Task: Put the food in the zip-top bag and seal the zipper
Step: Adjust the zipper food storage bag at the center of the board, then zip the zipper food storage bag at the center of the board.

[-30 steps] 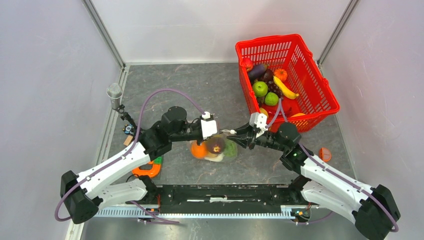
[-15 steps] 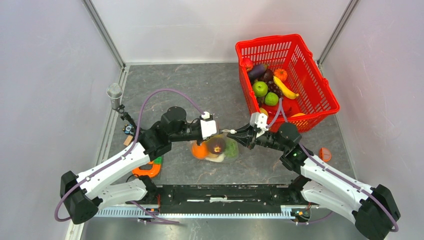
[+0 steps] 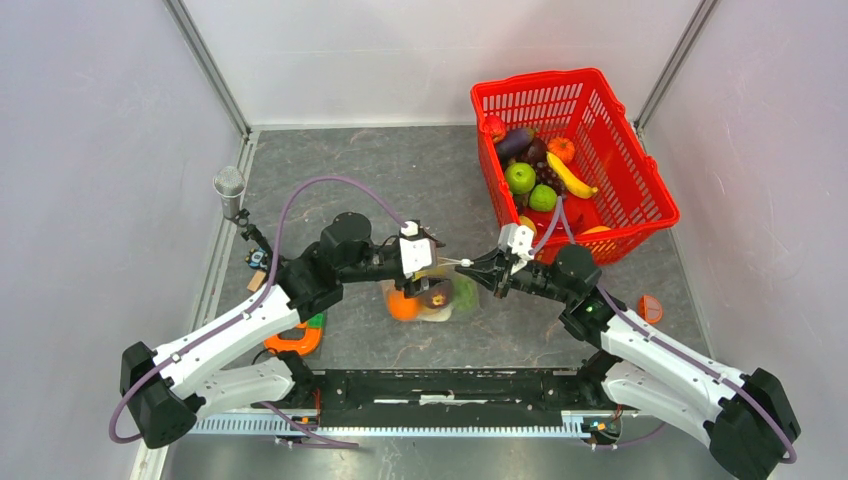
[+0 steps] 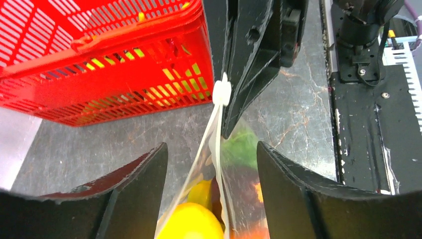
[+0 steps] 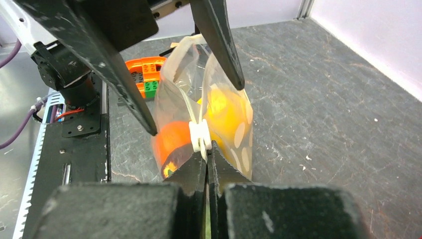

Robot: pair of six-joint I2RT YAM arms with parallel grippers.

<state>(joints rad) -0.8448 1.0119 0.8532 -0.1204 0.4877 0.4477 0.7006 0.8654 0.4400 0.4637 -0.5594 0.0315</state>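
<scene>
The zip-top bag (image 3: 436,298) hangs between both grippers at the table's middle, with orange food (image 5: 171,139), yellow food (image 5: 225,113) and green food (image 4: 240,147) inside. My left gripper (image 4: 211,147) is open. Its fingers (image 5: 124,84) stand on either side of the bag's upper edge without pressing it. The zipper (image 4: 215,142) runs from there to a white tab (image 5: 200,135). My right gripper (image 5: 206,150) is shut on that end of the zipper, right at the tab. More food (image 3: 520,178) lies in the red basket (image 3: 528,88).
The red basket stands at the back right, close behind the right gripper (image 3: 470,268). An orange block toy (image 3: 295,340) lies by the left arm's base. A small orange piece (image 3: 650,307) sits at the right. A grey cylinder (image 3: 229,185) stands at the left wall.
My left gripper has opened and let go of the bag's top edge. The right gripper has closed fully on the zipper end. The bag has sagged a little lower.
</scene>
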